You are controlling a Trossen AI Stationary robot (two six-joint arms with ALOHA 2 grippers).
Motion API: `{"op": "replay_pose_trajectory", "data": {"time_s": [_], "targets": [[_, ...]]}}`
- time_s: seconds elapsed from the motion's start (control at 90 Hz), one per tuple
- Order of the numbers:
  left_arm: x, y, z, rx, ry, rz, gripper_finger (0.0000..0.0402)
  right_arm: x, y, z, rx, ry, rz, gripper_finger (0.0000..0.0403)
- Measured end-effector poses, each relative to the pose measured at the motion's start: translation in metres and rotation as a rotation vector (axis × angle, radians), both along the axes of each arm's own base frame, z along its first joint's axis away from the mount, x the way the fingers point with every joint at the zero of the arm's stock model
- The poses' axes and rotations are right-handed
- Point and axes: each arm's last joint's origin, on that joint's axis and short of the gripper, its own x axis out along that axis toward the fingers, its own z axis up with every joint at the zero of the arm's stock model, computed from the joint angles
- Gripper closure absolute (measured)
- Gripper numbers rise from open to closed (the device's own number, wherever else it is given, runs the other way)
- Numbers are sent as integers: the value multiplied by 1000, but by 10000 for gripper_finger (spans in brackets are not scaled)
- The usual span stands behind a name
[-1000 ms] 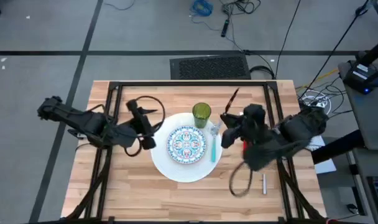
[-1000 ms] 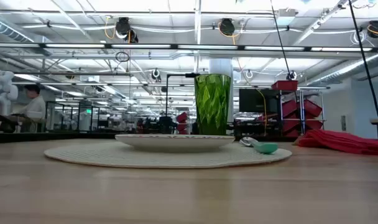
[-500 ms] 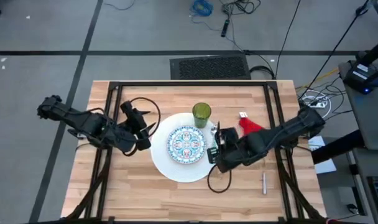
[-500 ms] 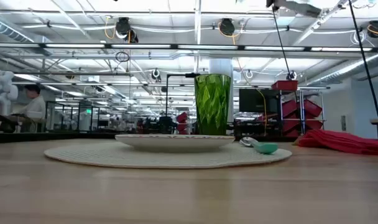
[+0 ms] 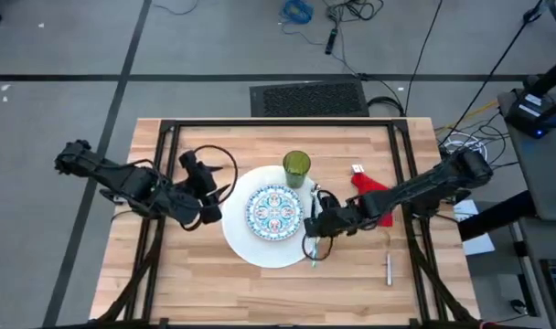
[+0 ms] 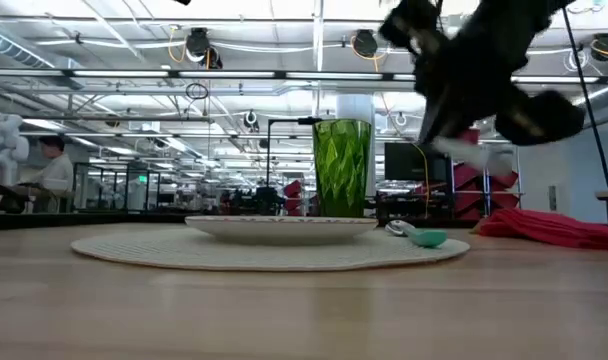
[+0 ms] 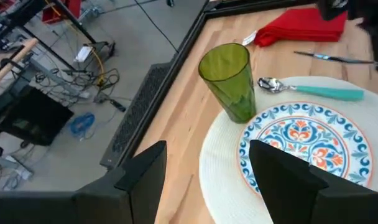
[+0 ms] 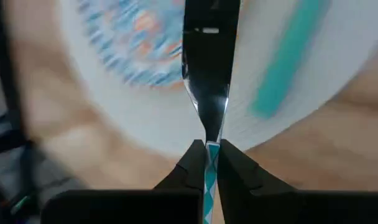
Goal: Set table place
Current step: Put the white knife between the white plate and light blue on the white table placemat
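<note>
On the wooden table [image 5: 205,283] lies a large white placemat [image 5: 256,252] with a patterned plate [image 5: 274,210] on it. Behind them stands a green tumbler [image 5: 296,166]. A teal-handled spoon [image 7: 313,92] rests on the white placemat's right rim, and a red napkin [image 5: 375,186] lies to its right. My right gripper [image 5: 316,228] hangs over that right rim, shut on a piece of silver cutlery [image 8: 207,118]; the low view shows the gripper [image 6: 454,100] well above the table. My left gripper [image 7: 207,186] waits open, left of the plate. My right gripper pinches the cutlery by its teal-and-white striped handle [image 8: 209,167] between the two fingers. The silver end reaches out past the fingertips [image 8: 229,155], over the white placemat's rim. The cutlery is lifted clear of the plate and the table.
Another small silver piece [image 5: 388,268] lies on the wood near the table's front right. A black frame rail [image 5: 278,122] runs round the tabletop. Bare wood shows along the near edge and at the far left.
My right gripper has swung from beside the napkin toward the table's left and near edge, to the white placemat's right rim, and has come down into the low view. It stays shut on the cutlery. The placemat, plate, tumbler, spoon and napkin have kept their places.
</note>
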Motion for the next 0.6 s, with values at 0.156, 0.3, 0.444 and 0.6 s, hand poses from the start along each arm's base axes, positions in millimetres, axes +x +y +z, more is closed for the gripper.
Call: {"op": "replay_pose_trajectory", "data": {"time_s": [0.156,0.3,0.444,0.6], "targets": [[1,0,1,-32,-31,20,187,1,-26,-9,17,36,-38,401],[1,0,1,-33,-39,25,187,3,-45,-10,24,37,-19,401],[1,0,1,-30,-39,29,187,6,-61,-12,19,39,-36,401],[5,0,-2,-18,-27,39,187,10,-74,-19,54,42,-20,401]]}}
